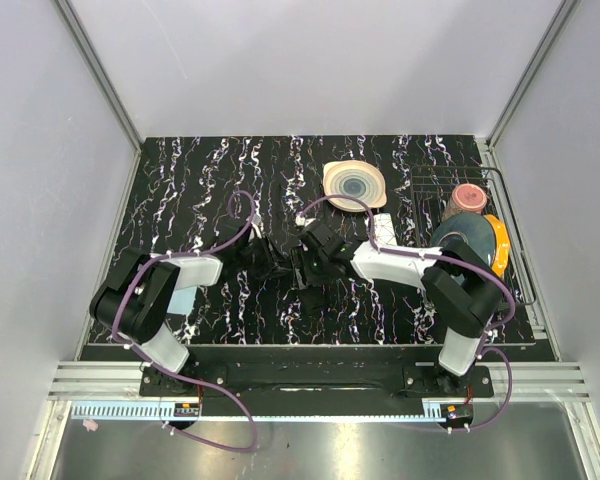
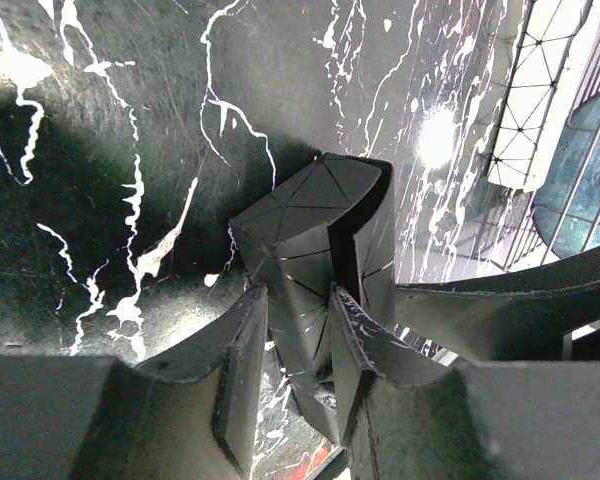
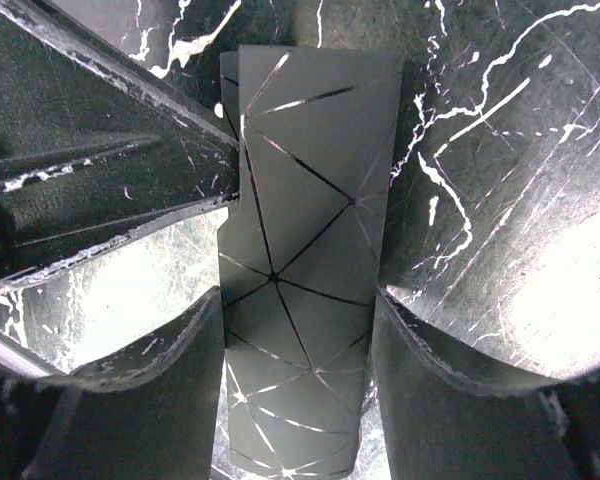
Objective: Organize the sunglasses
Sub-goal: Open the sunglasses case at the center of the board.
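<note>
A black case (image 1: 302, 268) with thin geometric lines stands between both grippers at the middle of the marbled table. In the right wrist view the case (image 3: 310, 200) fills the gap of my right gripper (image 3: 298, 298), whose fingers press on its two long sides. In the left wrist view my left gripper (image 2: 295, 320) pinches one folded panel of the case (image 2: 300, 230), its right finger (image 2: 365, 350) slipped into the case's slit. The sunglasses are hidden; only a small orange-red patch (image 2: 320, 462) shows under the case. In the top view the left gripper (image 1: 272, 260) and right gripper (image 1: 320, 255) face each other.
A ringed plate (image 1: 354, 184) lies at the back. A white box (image 1: 382, 224) sits behind the right arm. A wire rack (image 1: 520, 285) on the right holds a pink cup (image 1: 468, 196), a teal plate (image 1: 460, 232) and an orange dish (image 1: 499, 245).
</note>
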Robot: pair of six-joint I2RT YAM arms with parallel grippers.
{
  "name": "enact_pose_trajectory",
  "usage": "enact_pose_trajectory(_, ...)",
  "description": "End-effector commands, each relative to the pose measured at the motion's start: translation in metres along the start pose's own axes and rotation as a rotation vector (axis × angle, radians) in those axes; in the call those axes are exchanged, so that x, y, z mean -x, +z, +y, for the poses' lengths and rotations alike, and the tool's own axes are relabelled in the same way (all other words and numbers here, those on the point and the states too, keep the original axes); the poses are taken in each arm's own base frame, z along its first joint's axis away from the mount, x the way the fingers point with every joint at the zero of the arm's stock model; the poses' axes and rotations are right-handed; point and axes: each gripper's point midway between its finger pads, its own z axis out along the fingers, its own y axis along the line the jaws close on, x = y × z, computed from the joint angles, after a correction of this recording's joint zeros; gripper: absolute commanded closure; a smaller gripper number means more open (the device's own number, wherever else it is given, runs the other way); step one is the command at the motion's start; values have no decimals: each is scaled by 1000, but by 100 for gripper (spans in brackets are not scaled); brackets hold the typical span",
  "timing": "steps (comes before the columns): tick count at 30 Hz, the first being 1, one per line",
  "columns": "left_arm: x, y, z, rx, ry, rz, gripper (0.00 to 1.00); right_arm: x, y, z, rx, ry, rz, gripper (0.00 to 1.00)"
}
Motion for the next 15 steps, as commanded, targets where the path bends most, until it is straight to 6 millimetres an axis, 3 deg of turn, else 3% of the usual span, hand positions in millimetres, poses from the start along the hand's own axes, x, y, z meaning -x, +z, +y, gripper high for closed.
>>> enact_pose_trajectory(1, -15, 1, 55, 250, -4, 35, 68, 4, -13, 8, 82, 71, -21, 60)
enact_pose_trajectory(7, -22, 0, 67, 305, 6, 67, 68, 12, -22, -8, 30, 92, -61, 39)
enact_pose_trajectory(15, -19, 0, 69, 335, 16, 71, 68, 22, -43, -35, -69, 97, -112, 26)
